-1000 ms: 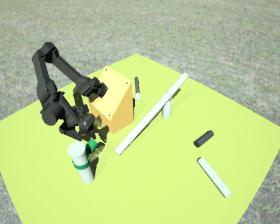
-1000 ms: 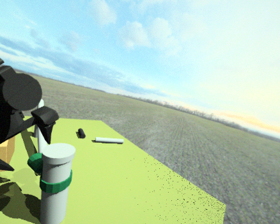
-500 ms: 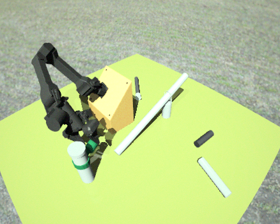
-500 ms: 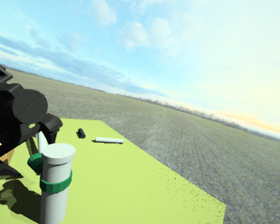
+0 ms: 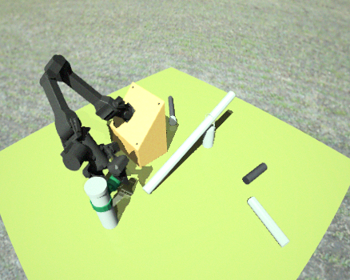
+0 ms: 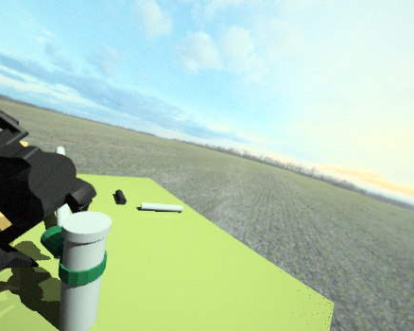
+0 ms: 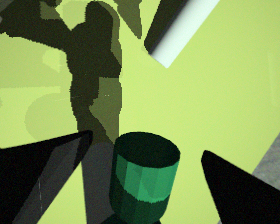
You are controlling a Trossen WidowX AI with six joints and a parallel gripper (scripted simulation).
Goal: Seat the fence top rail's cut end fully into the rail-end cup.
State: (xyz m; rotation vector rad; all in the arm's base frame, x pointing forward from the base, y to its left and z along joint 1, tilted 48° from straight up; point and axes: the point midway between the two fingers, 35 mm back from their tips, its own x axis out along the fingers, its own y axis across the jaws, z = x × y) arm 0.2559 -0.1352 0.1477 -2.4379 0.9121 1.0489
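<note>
The big white post (image 5: pixel 101 206) (image 6: pixel 81 293) stands at the mat's near left. Its green brace band (image 5: pixel 101 207) (image 6: pixel 83 274) sits a little below the post's top. The green rail-end cup (image 5: pixel 113 182) (image 6: pixel 52 239) (image 7: pixel 143 175) hangs off the band. The long white top rail (image 5: pixel 188 144) slants through the loop cap on the small post (image 5: pixel 208 139). Its cut end (image 5: pixel 149 188) (image 7: pixel 183 32) lies low by the mat, apart from the cup. My gripper (image 5: pixel 120 186) (image 7: pixel 146 145) is open, with a finger on each side of the cup and nothing held.
An orange box (image 5: pixel 142 128) stands right behind the arm. A grey rod (image 5: pixel 171 109) lies beyond it. A short dark cylinder (image 5: pixel 254 173) (image 6: pixel 120 197) and a loose white tube (image 5: pixel 268 221) (image 6: pixel 162 207) lie on the right of the green mat (image 5: pixel 212 240).
</note>
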